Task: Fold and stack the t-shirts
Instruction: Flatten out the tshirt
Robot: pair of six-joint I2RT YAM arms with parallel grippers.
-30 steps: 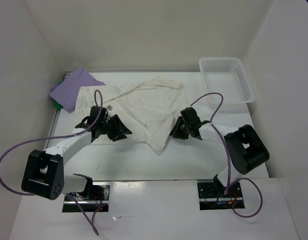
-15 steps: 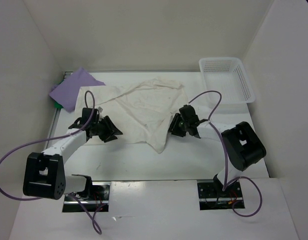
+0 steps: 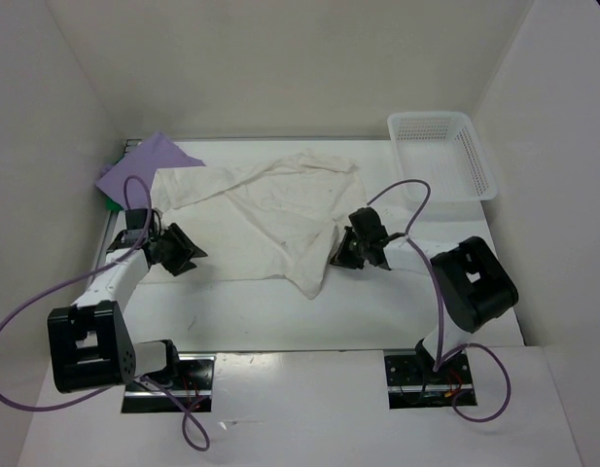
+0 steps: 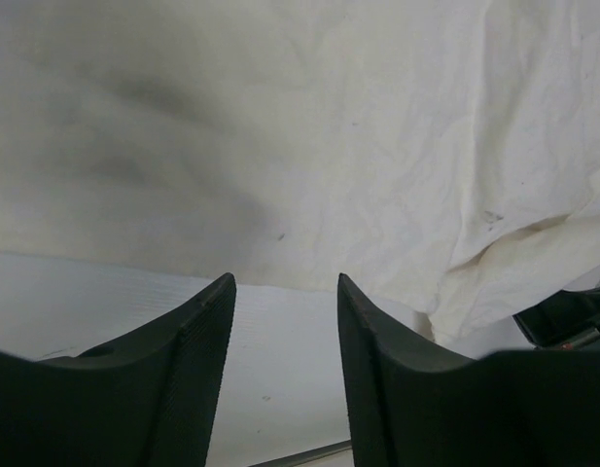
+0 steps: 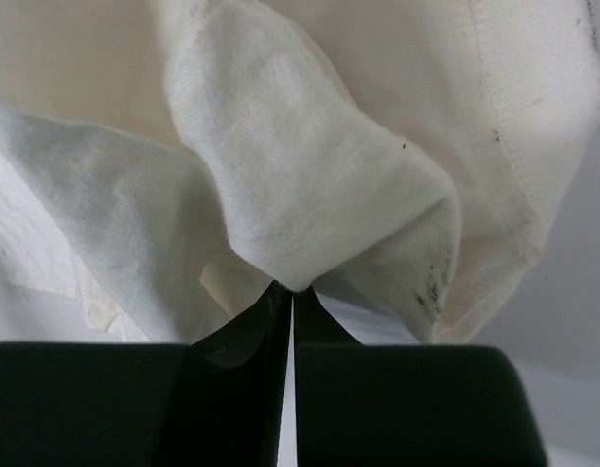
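The white t-shirt [image 3: 270,209] lies crumpled and spread out mid-table. My right gripper [image 3: 340,255] is at its right edge; in the right wrist view this gripper [image 5: 292,289] is shut on a pinched fold of the white t-shirt [image 5: 309,185]. My left gripper [image 3: 191,255] sits above the shirt's front left part. In the left wrist view it [image 4: 285,287] stands open near the shirt's front edge, with the white t-shirt [image 4: 377,146] stretching ahead of its fingertips. The light purple t-shirt [image 3: 144,167] lies at the far left, and a bit of the green t-shirt [image 3: 112,202] peeks out beneath it.
A white mesh basket [image 3: 472,156] stands at the back right corner. White walls close in the table on the left, back and right. Purple cables loop from both arms near the front.
My left gripper has drawn back to the left, still above the white t-shirt, staying open. My right gripper has closed on the shirt's right edge.
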